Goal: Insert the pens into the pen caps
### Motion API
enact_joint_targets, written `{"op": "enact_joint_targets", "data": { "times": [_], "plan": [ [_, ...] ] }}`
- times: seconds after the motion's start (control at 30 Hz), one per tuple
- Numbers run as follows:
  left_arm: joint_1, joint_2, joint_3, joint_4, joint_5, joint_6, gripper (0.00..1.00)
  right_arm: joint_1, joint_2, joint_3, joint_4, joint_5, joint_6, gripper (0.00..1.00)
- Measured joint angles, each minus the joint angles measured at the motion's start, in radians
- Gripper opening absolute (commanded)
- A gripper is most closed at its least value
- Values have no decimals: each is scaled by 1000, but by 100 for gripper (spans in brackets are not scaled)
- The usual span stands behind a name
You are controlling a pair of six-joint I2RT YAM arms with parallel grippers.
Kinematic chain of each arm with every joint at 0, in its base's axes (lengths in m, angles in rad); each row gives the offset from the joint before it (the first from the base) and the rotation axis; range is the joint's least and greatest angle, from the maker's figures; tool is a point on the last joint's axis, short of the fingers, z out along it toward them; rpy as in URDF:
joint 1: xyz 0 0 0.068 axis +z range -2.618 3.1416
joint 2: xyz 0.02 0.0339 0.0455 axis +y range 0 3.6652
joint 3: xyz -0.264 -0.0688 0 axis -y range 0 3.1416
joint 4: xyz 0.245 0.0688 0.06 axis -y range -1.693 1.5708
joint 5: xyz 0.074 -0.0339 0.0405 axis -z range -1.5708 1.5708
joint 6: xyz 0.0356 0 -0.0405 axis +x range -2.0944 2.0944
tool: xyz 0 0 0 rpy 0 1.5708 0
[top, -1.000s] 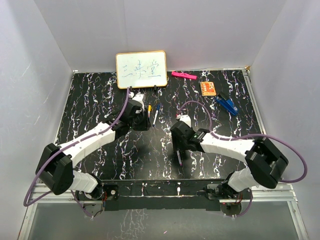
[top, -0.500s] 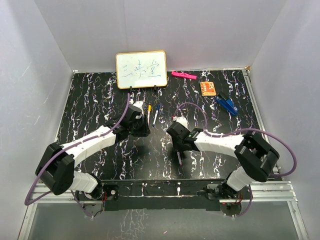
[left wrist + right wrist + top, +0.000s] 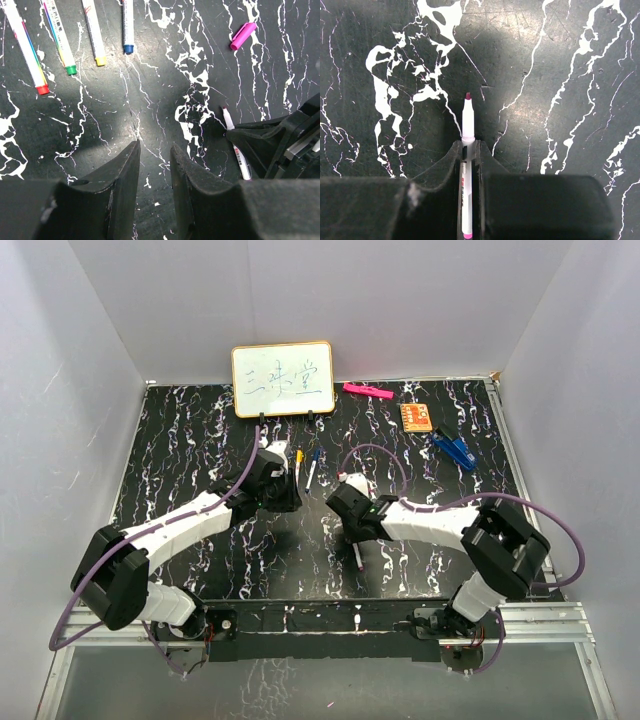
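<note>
The grasping step looks done: the right end effector (image 3: 467,150) is closed on the purple-tipped pen (image 3: 467,117), bottom centre of its view. The left end effector (image 3: 153,149) is slightly open and empty. Next, I think, the tip must line up with the purple cap (image 3: 243,36), upper right.

The left wrist view's top edge cuts off 4 pens: of the red-tipped pen (image 3: 30,60), green-tipped pen (image 3: 57,35), yellow-tipped pen (image 3: 93,30) and blue-tipped pen (image 3: 128,22) we see only the tip ends. There the right gripper (image 3: 231,132) runs off the right edge and covers a short stretch of the purple-tipped pen (image 3: 242,162). In its own view it leaves most of that barrel in sight. From above we make out only the yellow-tipped and blue-tipped ones; the left arm (image 3: 190,515) hides the other 2. The print on the barrels is too small to read.
</note>
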State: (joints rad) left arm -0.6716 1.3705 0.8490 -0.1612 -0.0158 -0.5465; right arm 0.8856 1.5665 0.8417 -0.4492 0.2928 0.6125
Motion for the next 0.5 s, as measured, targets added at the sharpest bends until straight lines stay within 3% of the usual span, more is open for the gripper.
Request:
{"op": "enact_joint_targets", "data": {
  "times": [0.3, 0.5],
  "plan": [
    [-76, -58, -99, 135, 29, 69, 31, 2, 2, 87, -45, 109, -5, 0],
    [-93, -159, -232, 359, 154, 81, 39, -22, -185, 97, 31, 158, -32, 0]
  ]
}}
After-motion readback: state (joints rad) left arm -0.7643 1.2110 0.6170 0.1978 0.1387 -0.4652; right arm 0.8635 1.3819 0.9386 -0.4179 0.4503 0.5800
